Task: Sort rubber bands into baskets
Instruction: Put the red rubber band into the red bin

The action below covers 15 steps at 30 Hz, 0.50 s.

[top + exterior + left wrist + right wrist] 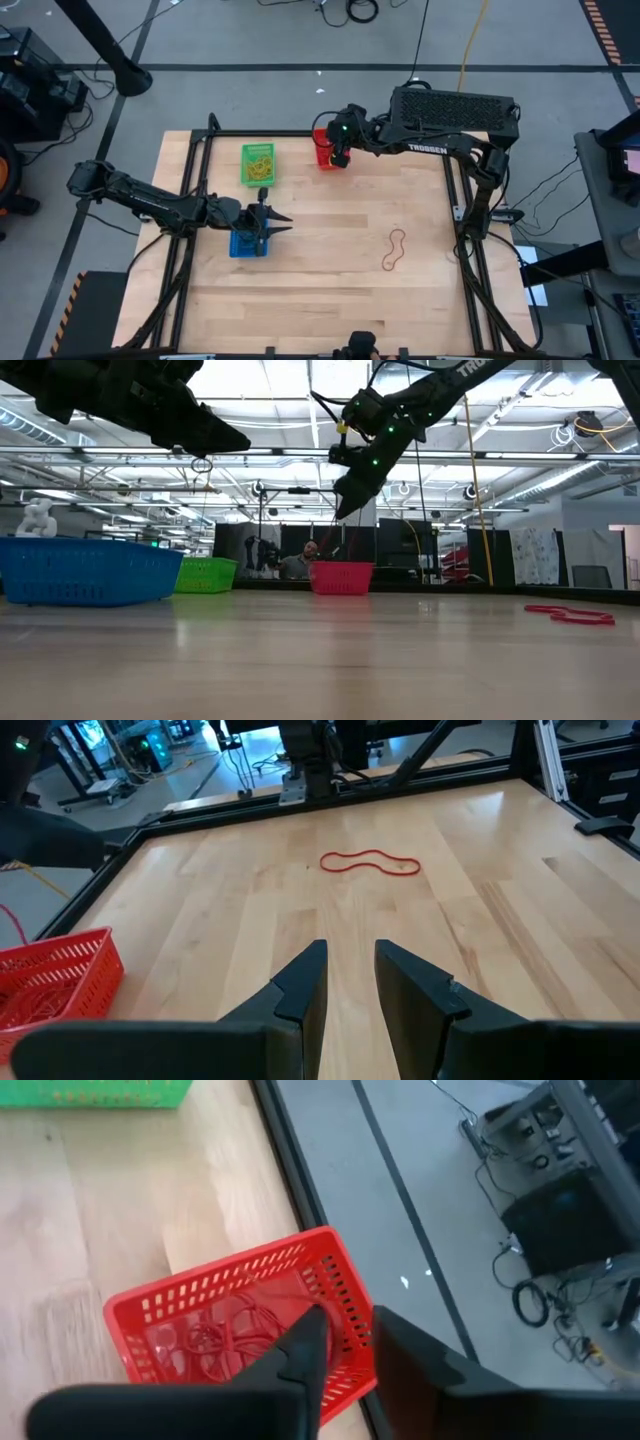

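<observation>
My right gripper (340, 152) hovers open above the red basket (235, 1325) at the table's far edge. Red rubber bands (225, 1335) lie inside the basket, and another shows at the fingertips. My left gripper (276, 228) is open and empty, held in the air over the blue basket (249, 244) at the table's left. One red rubber band (395, 250) lies flat on the wood at the right; it also shows in the left wrist view (368, 863). The green basket (258, 165) stands at the far left with bands inside.
A black frame rail (455, 190) runs along the table's sides and far edge. The bare wood (330, 270) between the baskets and the lone red band is free. In the low view a person (297, 565) sits in the room behind the table.
</observation>
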Each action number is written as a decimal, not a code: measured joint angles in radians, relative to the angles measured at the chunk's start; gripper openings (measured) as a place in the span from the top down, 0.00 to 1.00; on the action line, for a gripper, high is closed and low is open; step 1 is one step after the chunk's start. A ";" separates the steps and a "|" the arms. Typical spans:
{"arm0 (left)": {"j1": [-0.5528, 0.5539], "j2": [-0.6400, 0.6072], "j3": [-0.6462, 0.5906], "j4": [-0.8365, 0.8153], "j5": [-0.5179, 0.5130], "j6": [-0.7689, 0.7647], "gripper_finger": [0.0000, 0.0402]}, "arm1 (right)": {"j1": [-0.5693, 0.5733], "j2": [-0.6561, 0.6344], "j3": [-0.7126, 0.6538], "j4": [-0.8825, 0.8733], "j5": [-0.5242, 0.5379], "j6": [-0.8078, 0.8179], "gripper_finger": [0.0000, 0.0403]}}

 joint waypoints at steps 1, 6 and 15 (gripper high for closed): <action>0.000 0.000 0.000 0.000 0.000 0.000 0.76 | 0.000 0.000 0.000 0.000 0.001 0.015 0.81; 0.000 0.000 0.000 0.000 0.000 0.000 0.76 | -0.004 0.000 0.000 0.000 0.000 0.063 0.70; 0.000 0.000 0.000 0.000 0.000 -0.006 0.76 | -0.031 0.000 0.000 0.000 0.001 0.209 0.56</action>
